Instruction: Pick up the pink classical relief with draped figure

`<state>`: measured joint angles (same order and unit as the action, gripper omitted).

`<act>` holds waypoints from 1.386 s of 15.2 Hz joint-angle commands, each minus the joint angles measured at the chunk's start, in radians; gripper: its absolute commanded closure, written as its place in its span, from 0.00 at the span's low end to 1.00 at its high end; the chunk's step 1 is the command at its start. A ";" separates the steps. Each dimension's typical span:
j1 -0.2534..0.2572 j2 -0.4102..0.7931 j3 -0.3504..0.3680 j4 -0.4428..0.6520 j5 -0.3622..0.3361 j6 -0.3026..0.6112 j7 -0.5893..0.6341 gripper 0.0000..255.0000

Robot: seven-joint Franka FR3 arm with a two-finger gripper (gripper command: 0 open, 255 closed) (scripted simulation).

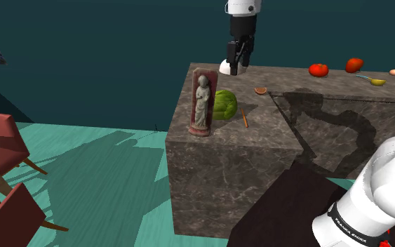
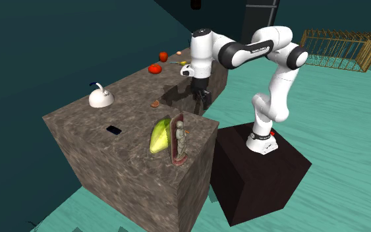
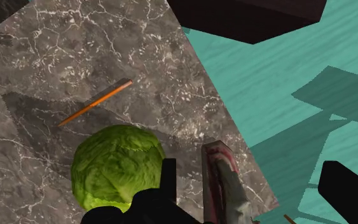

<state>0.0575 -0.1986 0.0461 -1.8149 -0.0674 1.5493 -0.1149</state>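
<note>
Clearly the gripper [image 1: 236,62] hangs above the counter [image 1: 276,123] with fingers spread apart; the pink relief [image 1: 201,102] stands upright below, untouched.

I saw the counter [image 1: 273,126], centre of the shoulder view, as dark veined marble; the relief [image 1: 201,102] looked matt, stone-like; the cabbage [image 3: 117,165] crinkly.

Two high exterior views, shared counter [image 1: 259,140]
</note>
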 commanded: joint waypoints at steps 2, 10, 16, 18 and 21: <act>0.008 0.126 0.009 0.131 -0.002 -0.017 -0.016 0.00; 0.046 0.519 0.040 0.626 -0.024 -0.153 -0.051 0.00; 0.044 0.505 0.040 0.535 -0.022 -0.078 -0.048 0.00; 0.043 0.495 0.040 0.486 -0.021 -0.038 -0.046 0.00; 0.042 0.494 0.039 0.485 -0.021 -0.038 -0.046 1.00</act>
<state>0.1001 0.2963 0.0855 -1.3262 -0.0886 1.5081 -0.1611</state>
